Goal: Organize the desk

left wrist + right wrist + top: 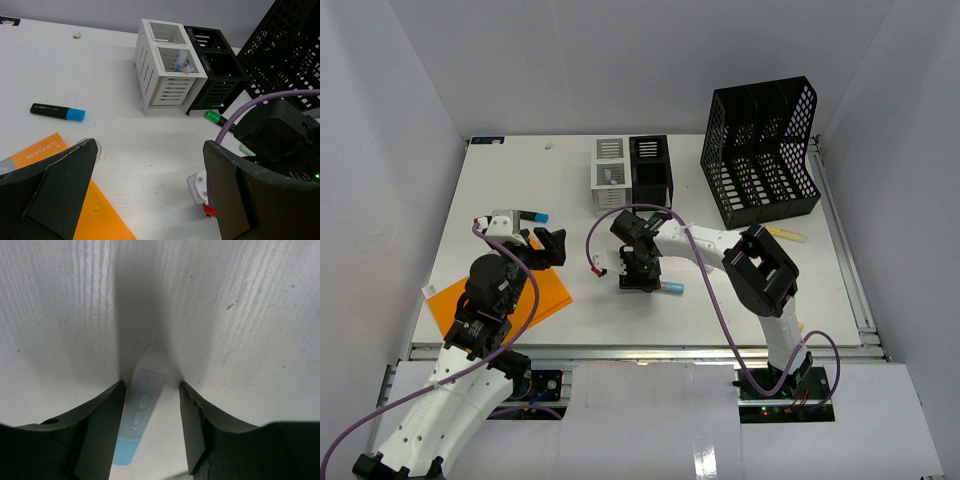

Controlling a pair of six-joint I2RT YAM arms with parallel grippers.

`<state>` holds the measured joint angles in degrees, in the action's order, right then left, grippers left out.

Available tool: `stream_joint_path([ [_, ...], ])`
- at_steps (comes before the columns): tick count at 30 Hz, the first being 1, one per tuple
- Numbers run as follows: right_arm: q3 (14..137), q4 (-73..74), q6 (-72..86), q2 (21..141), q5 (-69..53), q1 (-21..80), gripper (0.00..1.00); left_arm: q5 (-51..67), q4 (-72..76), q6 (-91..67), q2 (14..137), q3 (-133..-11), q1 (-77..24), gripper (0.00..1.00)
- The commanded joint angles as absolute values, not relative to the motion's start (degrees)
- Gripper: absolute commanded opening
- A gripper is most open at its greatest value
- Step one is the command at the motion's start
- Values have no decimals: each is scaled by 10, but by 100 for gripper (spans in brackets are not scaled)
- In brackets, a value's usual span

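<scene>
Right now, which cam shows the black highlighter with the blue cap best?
Left wrist: the black highlighter lies whole and unblocked, with its blue cap clear. Top external shows it only small. Right wrist doesn't show it.

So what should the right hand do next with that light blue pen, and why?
Probably close the right hand on the light blue pen. Its fingers stand one on each side of the pen, which lies flat on the desk. A gap shows beside the pen, so it likely isn't gripped yet.
</scene>
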<state>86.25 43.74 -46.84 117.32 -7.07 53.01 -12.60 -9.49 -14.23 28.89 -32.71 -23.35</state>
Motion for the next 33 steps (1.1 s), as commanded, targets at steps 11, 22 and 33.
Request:
stream_joint_path([
  [11,863,455,-413,1153,-69,532,22,-140,-97,-136,274,-331,-230,98],
  [22,1010,459,-354,1046,-200,413,8,-132,-96,-138,273,-332,-230,98],
  [33,1148,268,-214,1084,-185,303,8,-139,-99,-136,287,-331,-229,98],
])
